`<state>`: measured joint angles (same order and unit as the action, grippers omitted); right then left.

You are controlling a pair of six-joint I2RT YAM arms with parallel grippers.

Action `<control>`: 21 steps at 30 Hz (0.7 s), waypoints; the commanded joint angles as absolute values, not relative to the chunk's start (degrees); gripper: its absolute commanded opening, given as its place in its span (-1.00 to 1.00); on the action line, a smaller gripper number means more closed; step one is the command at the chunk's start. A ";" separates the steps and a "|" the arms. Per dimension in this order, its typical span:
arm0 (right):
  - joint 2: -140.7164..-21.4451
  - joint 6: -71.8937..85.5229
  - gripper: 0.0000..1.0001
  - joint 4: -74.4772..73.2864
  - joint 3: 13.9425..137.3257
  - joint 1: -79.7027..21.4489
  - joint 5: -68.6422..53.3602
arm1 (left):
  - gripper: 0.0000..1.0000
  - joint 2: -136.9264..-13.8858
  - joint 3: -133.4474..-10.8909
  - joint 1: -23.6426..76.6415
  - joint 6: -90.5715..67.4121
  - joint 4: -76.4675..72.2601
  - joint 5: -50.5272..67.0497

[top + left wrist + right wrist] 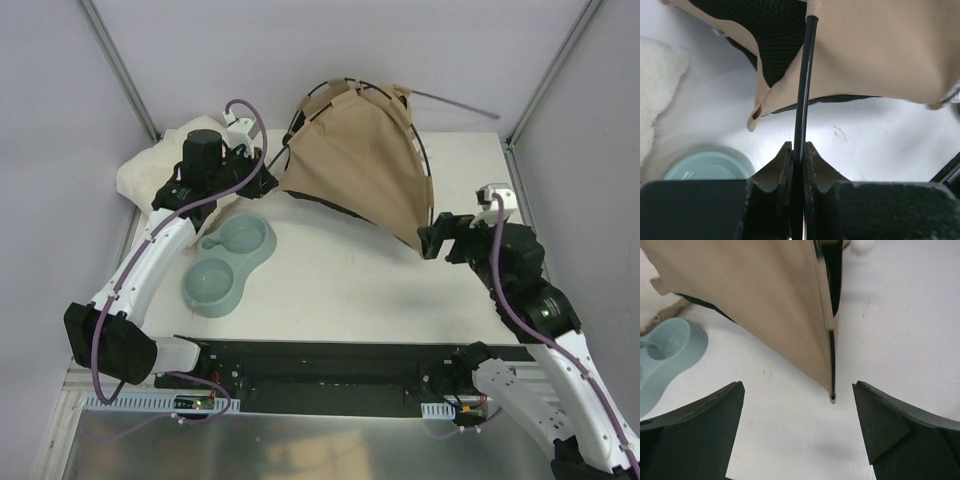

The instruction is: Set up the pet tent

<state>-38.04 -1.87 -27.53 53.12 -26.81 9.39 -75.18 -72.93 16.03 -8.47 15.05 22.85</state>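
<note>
Left wrist view: a pole gets pinched

The left gripper (799,151) squeezes a thin black pole (804,90) of the pet tent (360,160). The tent sits at the back of the table (340,290). The right gripper (799,389) is wide and holds nothing, near the tent's corner.

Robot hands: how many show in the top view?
2: left hand shut on a pole at the pet tent's left edge; right hand open by its right corner.
</note>
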 commanded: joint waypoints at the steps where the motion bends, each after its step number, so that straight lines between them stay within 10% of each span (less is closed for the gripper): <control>1: -34.37 -0.09 0.97 -33.04 59.41 -26.54 8.27 | -1.00 -71.81 -75.06 15.47 -10.10 15.64 23.56; 12: -36.29 12.28 0.97 -39.11 68.46 -26.54 2.12 | -1.00 -67.15 -76.64 15.56 -14.93 17.93 22.94; 21: -38.76 39.88 0.60 -24.62 62.76 -26.80 -12.47 | -1.00 -61.35 -74.62 20.11 -20.91 19.60 15.22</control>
<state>-37.06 24.18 -34.00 65.10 -26.74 -4.40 -64.77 -73.03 16.78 -16.56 22.87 21.28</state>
